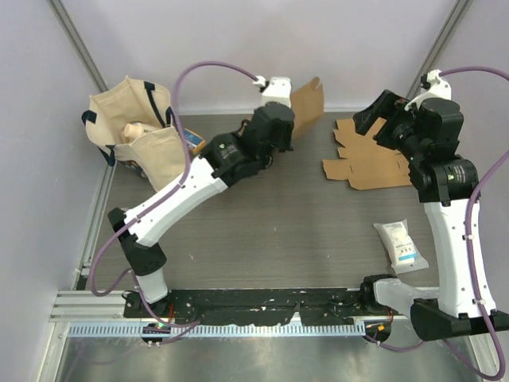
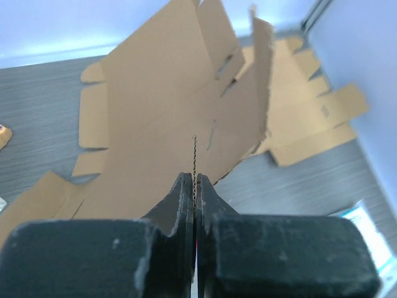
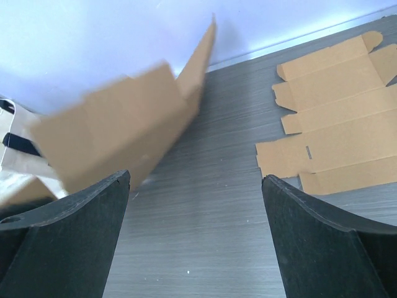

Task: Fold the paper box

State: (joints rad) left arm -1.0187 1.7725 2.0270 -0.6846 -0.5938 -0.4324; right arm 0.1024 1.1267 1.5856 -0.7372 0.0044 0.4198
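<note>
My left gripper (image 2: 195, 181) is shut on the thin edge of a brown paper box blank (image 2: 167, 105), which it holds partly folded above the table. From above, this blank (image 1: 308, 102) stands up at the back centre, beside the left gripper (image 1: 291, 113). My right gripper (image 3: 195, 186) is open with only bare table between its fingers (image 3: 93, 217). It hovers to the right of the raised blank (image 3: 118, 136), not touching it. In the top view the right gripper (image 1: 368, 119) is at the back right.
Another flat cardboard blank lies on the table at the back right, also in the right wrist view (image 3: 335, 136). A beige canvas bag (image 1: 135, 131) sits at the back left. A white packet (image 1: 402, 245) lies near the right arm's base.
</note>
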